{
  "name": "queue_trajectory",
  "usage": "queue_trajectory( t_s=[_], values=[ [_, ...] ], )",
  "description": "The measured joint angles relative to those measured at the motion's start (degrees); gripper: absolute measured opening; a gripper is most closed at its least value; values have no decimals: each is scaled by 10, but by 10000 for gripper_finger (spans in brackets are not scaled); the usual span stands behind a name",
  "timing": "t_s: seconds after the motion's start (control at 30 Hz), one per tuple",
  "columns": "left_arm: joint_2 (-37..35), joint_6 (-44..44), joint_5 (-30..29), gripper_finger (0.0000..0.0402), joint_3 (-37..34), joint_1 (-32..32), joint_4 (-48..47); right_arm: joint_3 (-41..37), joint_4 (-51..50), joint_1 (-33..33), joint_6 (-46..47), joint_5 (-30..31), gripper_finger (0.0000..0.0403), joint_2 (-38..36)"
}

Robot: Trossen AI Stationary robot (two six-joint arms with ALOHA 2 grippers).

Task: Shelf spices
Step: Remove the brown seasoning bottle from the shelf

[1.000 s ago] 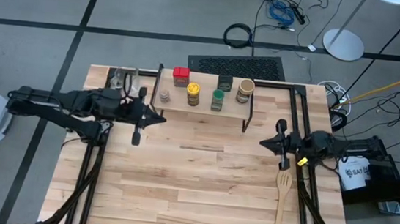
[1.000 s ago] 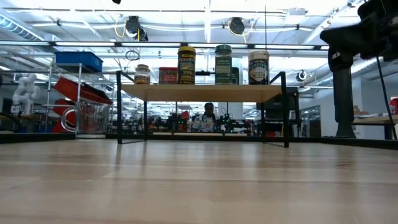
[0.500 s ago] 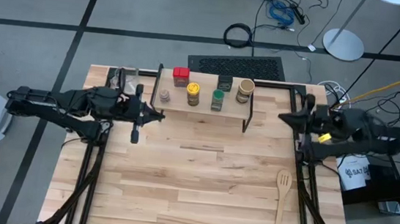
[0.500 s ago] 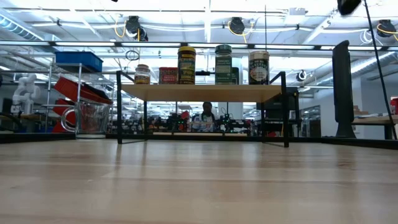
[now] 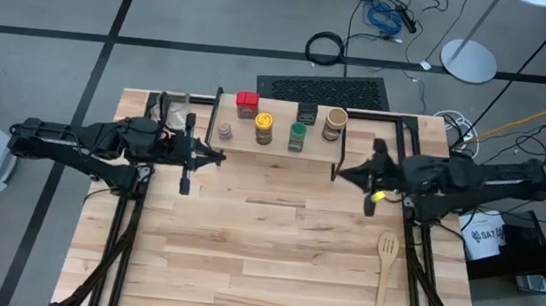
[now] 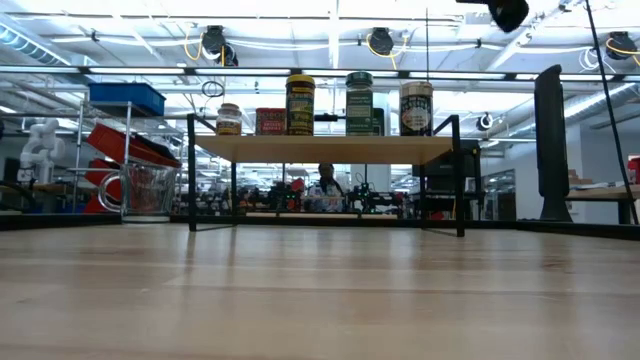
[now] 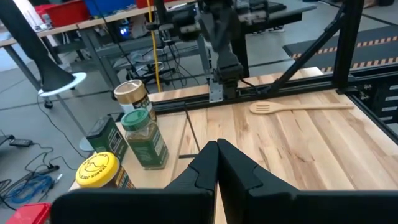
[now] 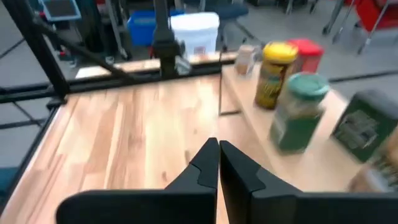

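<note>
Operator: Since the earlier frame, right gripper (image 5: pixel 343 172) has swung from the table's right rail toward the shelf (image 5: pixel 276 141), now just beside its right leg. Left gripper (image 5: pixel 220 158) hangs beside its left end. Both sets of fingers are pressed together, holding nothing.

Technician: Spice locations?

Operator: All six stand upright on the shelf plank: tiny brown jar (image 5: pixel 225 130), red square tin (image 5: pixel 247 102), yellow jar (image 5: pixel 263 127), green-lidded jar (image 5: pixel 297 135), dark tin (image 5: pixel 306 113), tan jar (image 5: pixel 335 124).

Technician: Handling?

Operator: Likely light, rigid and smooth-walled; grip mid-body, below lids. Tall jars may tip.
</note>
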Motion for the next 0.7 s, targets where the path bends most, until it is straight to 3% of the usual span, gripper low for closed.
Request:
queue_trajectory(
  t_s=[0.23,0.47,0.7],
  values=[
    [0,-2,-3,13,0,0,-7,-11,5,33,5,2,0,26],
    [0,-2,-102,13,0,0,-14,-11,-22,33,8,2,0,22],
    [0,-13,-108,13,0,0,-37,-11,-66,33,20,-2,0,28]
  ],
)
